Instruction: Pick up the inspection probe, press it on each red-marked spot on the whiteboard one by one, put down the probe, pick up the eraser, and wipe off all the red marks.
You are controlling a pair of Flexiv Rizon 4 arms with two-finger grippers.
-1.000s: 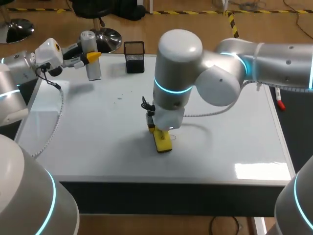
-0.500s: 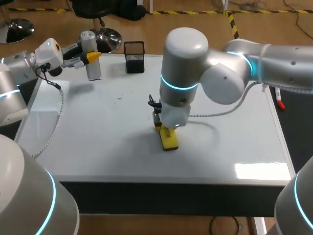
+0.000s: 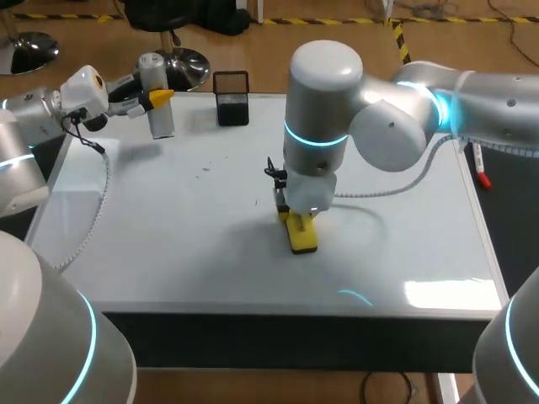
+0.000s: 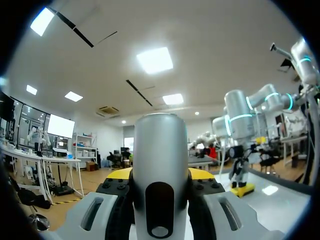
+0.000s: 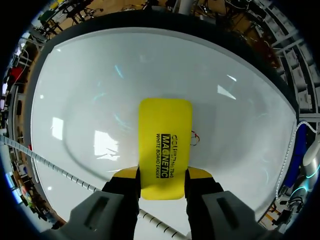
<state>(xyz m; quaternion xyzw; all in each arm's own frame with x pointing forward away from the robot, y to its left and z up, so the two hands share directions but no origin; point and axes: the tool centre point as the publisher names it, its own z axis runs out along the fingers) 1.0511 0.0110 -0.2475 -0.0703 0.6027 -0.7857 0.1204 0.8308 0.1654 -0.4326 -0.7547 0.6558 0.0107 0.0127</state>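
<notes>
The yellow eraser [image 3: 302,234] lies flat on the whiteboard [image 3: 168,236] near its middle, and my right gripper [image 3: 296,217] is shut on it from above. In the right wrist view the eraser [image 5: 165,145] sits between the yellow fingers [image 5: 129,174], and a small red mark [image 5: 194,137] shows on the board just beside its edge. At the back left corner my left gripper [image 3: 160,97] is shut on the silver inspection probe [image 3: 160,122], held upright above the board. The probe [image 4: 160,165] fills the left wrist view between the fingers.
A black mesh pen holder [image 3: 231,86] stands at the back edge. A red marker [image 3: 481,172] lies off the board's right side. Faint small specks [image 3: 205,169] dot the board left of the centre. My left arm's cable [image 3: 97,206] hangs over the left part.
My right arm has slid the eraser to the right. The left arm and the probe have stayed in place.
</notes>
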